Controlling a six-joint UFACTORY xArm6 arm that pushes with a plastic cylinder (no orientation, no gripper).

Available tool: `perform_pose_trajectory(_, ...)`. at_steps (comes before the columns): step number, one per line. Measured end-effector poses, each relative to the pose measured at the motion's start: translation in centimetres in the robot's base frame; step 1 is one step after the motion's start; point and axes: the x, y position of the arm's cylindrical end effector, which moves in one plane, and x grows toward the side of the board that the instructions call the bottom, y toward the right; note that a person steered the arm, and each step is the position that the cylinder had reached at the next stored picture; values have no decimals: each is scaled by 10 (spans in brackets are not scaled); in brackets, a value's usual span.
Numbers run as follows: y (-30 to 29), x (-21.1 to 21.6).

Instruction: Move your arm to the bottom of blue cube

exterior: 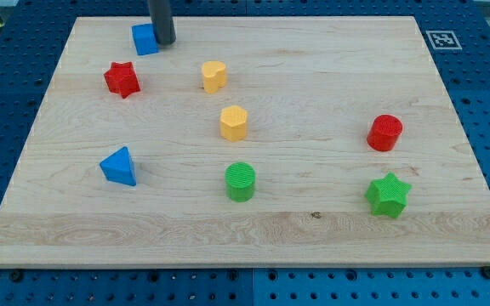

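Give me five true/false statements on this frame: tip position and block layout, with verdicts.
1. My tip is at the right side of the blue cube. True.
2. My tip is already below the blue cube, toward the view's bottom. False: it sits beside the cube's right edge, not beneath it.
3. The red star lies below the blue cube, slightly to the view's left. True.
4. The green star is at the view's top left. False: it is at the bottom right, below the red cylinder.
5. The blue triangle touches the green cylinder. False: they stand well apart on the board.
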Motion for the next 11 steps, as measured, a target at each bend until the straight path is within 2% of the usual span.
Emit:
perform_pose_trajectory(1,-2,-8)
perform_pose_trajectory(4,12,32)
perform_pose_trajectory(5,12,32)
perform_pose_trajectory(6,-13,37)
perform_pose_trajectory(11,-25,38)
